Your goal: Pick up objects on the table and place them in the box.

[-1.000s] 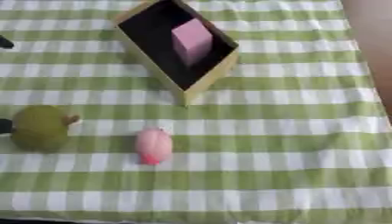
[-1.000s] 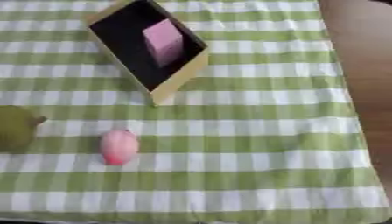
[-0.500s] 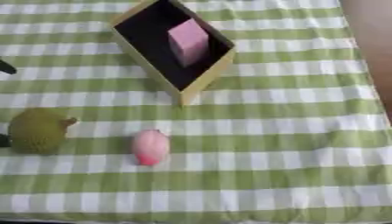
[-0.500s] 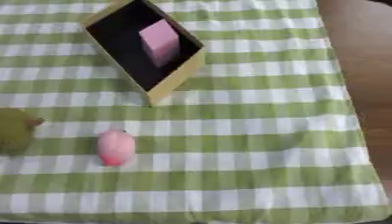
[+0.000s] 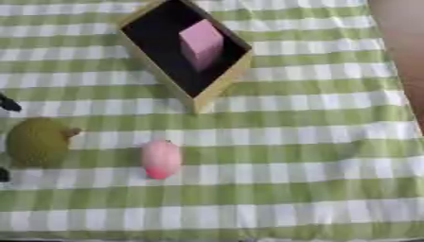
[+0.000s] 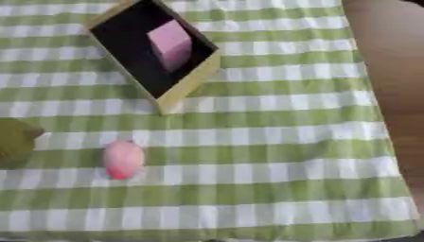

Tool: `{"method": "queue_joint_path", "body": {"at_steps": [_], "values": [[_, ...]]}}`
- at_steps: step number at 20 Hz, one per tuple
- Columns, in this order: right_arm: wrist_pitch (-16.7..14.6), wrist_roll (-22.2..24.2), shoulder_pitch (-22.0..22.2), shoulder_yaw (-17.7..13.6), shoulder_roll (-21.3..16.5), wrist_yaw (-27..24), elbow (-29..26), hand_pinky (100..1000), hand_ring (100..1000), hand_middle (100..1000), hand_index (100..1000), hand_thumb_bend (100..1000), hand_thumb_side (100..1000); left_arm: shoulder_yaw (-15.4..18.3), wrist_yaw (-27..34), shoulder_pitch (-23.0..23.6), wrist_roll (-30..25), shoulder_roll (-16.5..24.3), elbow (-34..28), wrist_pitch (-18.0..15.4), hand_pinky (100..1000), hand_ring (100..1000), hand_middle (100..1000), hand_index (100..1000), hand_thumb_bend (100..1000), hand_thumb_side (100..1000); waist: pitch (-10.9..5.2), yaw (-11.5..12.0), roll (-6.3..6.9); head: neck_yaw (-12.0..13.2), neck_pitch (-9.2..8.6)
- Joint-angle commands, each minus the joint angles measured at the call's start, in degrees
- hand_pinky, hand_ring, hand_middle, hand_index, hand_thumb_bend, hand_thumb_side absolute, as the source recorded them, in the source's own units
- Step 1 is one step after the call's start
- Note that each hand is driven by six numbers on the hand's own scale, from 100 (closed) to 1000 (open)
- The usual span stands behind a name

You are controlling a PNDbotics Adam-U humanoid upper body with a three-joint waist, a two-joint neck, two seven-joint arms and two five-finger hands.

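Here the tabletop (image 5: 314, 156) is covered with a green-and-white checked cloth. A tan box (image 5: 238, 75) with a dark interior sits at the far centre-left, turned at an angle to the cloth's stripes. A pink block (image 5: 201, 45) lies inside the box, against its far wall.

Two items remain on the cloth outside the box. A pink rounded object (image 5: 160, 159) lies near the front, below the box's nearest corner and well apart from it. A green-yellow rounded object (image 5: 37, 142) with a short stub at its upper right lies to the left of the pink one, near but not touching it.

At the left edge of the left eye view, small black parts (image 5: 8, 104) show above and below the green-yellow object. Whether these are fingers, and whether released or clenched, cannot be told. The right hand is not visible.
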Motion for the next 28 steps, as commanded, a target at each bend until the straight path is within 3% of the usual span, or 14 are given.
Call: {"method": "queue_joint_path", "body": {"at_steps": [1,2,3,6,8,11,18,22,28], "values": [[0.1,-0.1,-0.6,-0.4,-0.9,-0.5,-0.9,891,853,800,870,100,425,-0.7,-0.1,-1.6,0.4,0.1,1.6,-0.3,852,795,742,830,562,441,-0.10,0.0,0.78,0.2,0.29],[0.1,-0.2,-0.6,-0.5,-0.8,-0.6,-0.9,890,853,800,870,100,427,-0.9,0.5,-1.9,0.9,-0.3,1.8,-0.1,816,764,705,797,447,413,-0.07,0.0,0.78,0.2,0.29],[0.1,-0.2,-0.6,-0.5,-0.7,-0.7,-0.9,890,853,800,870,100,428,-1.0,1.2,-2.1,1.8,-0.5,2.0,0.4,811,760,701,793,430,408,-0.05,0.0,0.79,0.2,0.29],[0.2,-0.1,-0.5,-0.5,-0.5,-1.0,-0.9,890,852,800,870,100,437,-1.3,4.5,-2.5,4.7,-1.3,2.1,1.5,766,718,643,719,196,329,0.00,0.1,0.84,0.1,0.29],[0.3,0.0,-0.4,-0.5,-0.4,-1.1,-0.9,890,851,800,870,100,439,-1.4,7.1,-2.5,6.6,-1.7,2.0,2.0,734,676,609,673,100,297,0.00,0.1,0.88,0.1,0.29],[0.5,0.0,-0.3,-0.5,-0.3,-1.3,-0.9,890,850,799,871,100,444,-1.3,8.9,-2.5,8.9,-1.8,1.4,2.8,708,635,569,622,100,295,-0.05,0.0,0.90,0.1,0.29],[0.9,-0.2,0.5,-0.9,-0.5,-1.6,-0.9,890,850,799,870,100,444,4.2,7.4,-4.2,13.1,-1.7,-6.0,5.2,709,626,564,622,100,233,-0.51,0.4,1.01,-0.7,0.29],[0.8,-0.2,0.6,-0.9,-0.8,-1.6,-0.9,890,850,799,870,100,441,6.0,3.6,-10.1,14.4,-2.7,-7.1,5.2,714,628,566,622,100,224,-0.96,0.7,1.22,-0.8,0.29],[1.0,-0.1,0.9,-0.8,-0.7,-1.6,-0.9,891,849,799,870,100,442,4.0,-0.3,-21.9,14.6,-8.3,-0.7,2.7,719,633,571,627,100,228,-1.26,0.6,1.30,-0.9,0.29]]}}
